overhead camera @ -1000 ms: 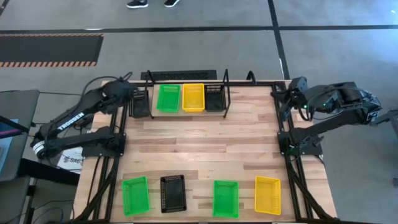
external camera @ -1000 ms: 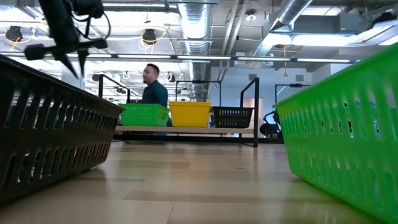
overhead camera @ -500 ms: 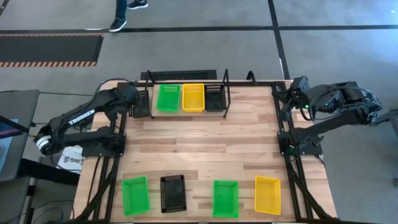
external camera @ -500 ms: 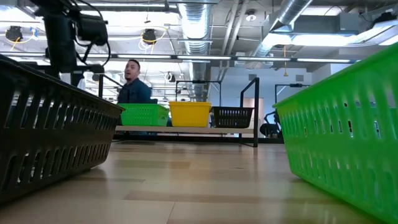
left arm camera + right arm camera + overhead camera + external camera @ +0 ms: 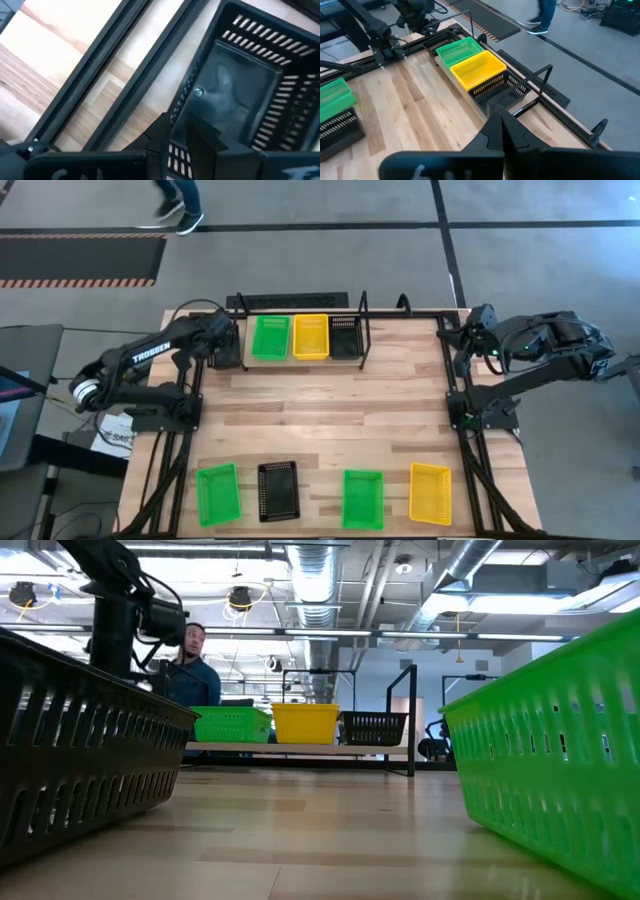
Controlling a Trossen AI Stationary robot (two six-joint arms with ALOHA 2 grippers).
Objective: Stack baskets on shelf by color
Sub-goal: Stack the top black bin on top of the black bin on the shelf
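— Left gripper (image 5: 182, 132), what are you holding?
— My fingers are empty, just above a black basket's (image 5: 250, 90) wall at the bench's far left corner, beside the shelf (image 5: 300, 358).
— Right gripper (image 5: 502, 131)?
— Jaws closed, empty, waiting at the far right corner.

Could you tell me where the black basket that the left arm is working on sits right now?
In the high view the black basket sits at the table's far left, just outside the shelf, beside the green basket.

Three baskets (image 5: 305, 724) on shelf (image 5: 300, 748)
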